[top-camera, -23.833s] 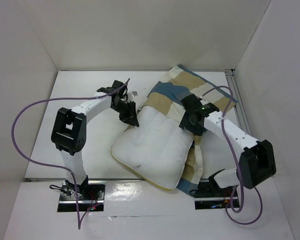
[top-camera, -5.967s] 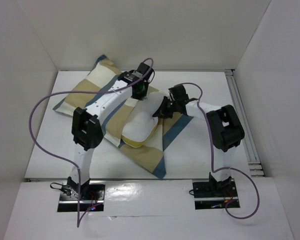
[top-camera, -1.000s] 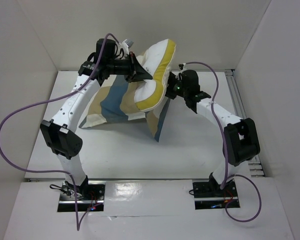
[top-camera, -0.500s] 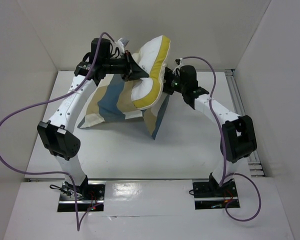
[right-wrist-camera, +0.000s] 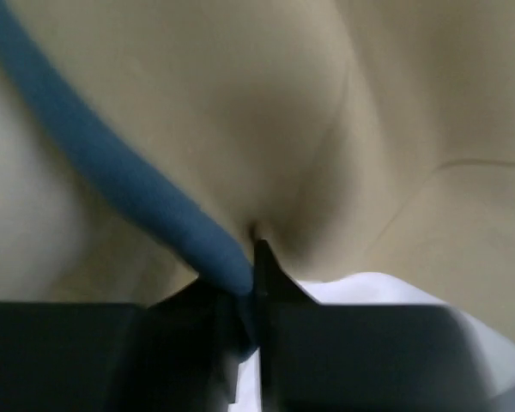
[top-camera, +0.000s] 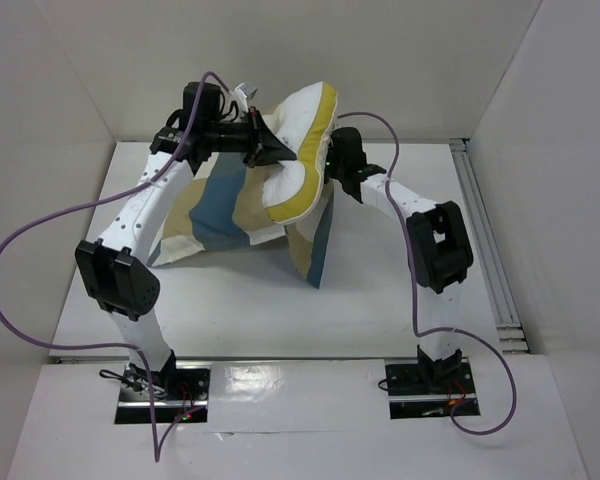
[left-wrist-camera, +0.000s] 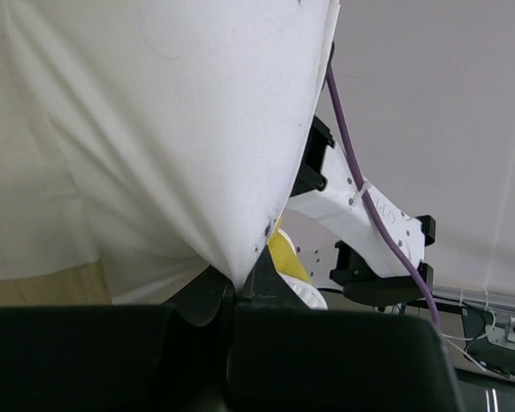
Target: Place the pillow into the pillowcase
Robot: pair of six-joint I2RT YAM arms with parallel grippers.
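Now both arms reach high over the table (top-camera: 230, 310). The left gripper (left-wrist-camera: 253, 273) is pinched tight on a pale fold of the pillow (top-camera: 225, 205), and the right gripper (right-wrist-camera: 254, 245) is clamped on the pillowcase's tan and blue cloth. The pillow (top-camera: 305, 120) stands tilted between them, its top outside the cover, which hangs down toward the table.
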